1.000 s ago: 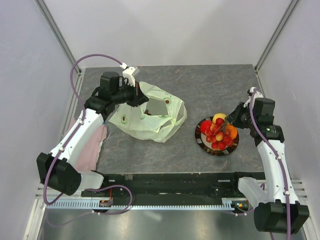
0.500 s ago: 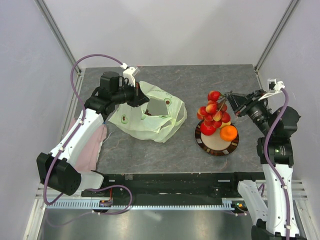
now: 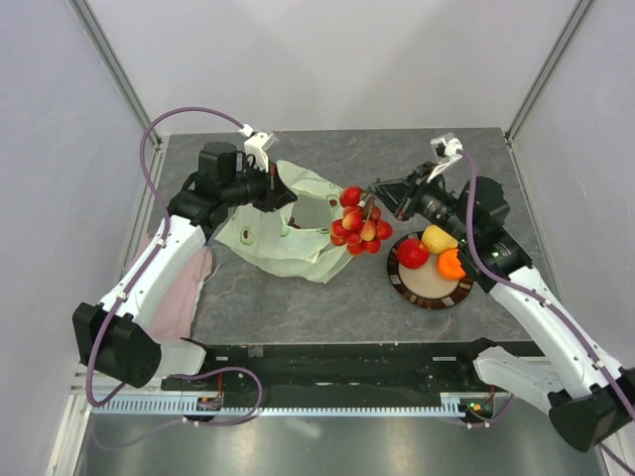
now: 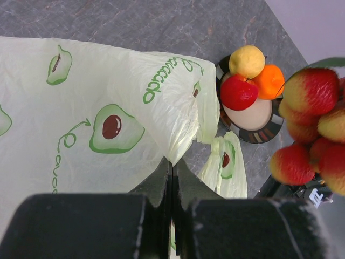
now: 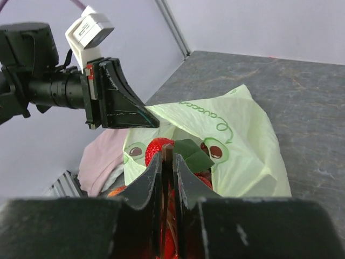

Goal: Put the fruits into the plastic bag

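Currently I'm mid-carry: my right gripper [image 3: 377,196] pinches the stem of the red-yellow fruit cluster [image 3: 359,224], which dangles at the plastic bag's [image 3: 288,253] three o'clock edge. My left gripper [image 3: 276,188], pressed together on the bag's rim near twelve o'clock, props the mouth open. Next, I reckon, the cluster must travel toward nine o'clock over the opening before I release it.

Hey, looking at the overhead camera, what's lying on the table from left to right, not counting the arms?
pink cloth → plastic bag → bunch of small red-yellow fruits, held up off the table → red apple → orange
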`<action>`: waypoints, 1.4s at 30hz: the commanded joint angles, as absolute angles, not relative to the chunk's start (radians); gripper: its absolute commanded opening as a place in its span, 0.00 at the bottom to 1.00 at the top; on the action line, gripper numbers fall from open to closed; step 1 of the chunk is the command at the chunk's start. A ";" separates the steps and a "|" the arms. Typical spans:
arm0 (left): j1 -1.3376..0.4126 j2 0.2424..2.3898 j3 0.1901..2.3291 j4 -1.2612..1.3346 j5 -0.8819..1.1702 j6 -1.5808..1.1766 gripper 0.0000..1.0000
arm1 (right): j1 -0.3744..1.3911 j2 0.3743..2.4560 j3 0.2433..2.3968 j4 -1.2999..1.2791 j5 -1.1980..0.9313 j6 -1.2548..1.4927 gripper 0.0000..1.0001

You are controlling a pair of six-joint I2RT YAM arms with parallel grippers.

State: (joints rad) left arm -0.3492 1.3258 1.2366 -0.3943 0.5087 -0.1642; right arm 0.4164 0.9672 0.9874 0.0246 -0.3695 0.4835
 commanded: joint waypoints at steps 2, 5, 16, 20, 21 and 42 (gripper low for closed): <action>-0.353 1.310 1.243 -0.357 0.535 -0.196 0.02 | 0.549 1.044 1.101 0.156 -0.183 0.345 0.00; -0.351 1.307 1.244 -0.359 0.538 -0.196 0.01 | 0.589 1.089 1.114 0.205 -0.164 0.301 0.00; -0.351 1.305 1.241 -0.357 0.531 -0.193 0.02 | 0.776 1.178 1.048 0.368 -0.020 0.186 0.00; -0.351 1.302 1.241 -0.357 0.525 -0.193 0.02 | 0.842 1.186 0.976 0.379 0.027 0.202 0.00; -0.351 1.299 1.241 -0.359 0.523 -0.193 0.02 | 0.853 1.184 0.957 0.390 0.040 0.206 0.00; -0.351 1.301 1.243 -0.345 0.584 -0.201 0.02 | 0.890 1.359 0.876 0.601 0.468 0.221 0.00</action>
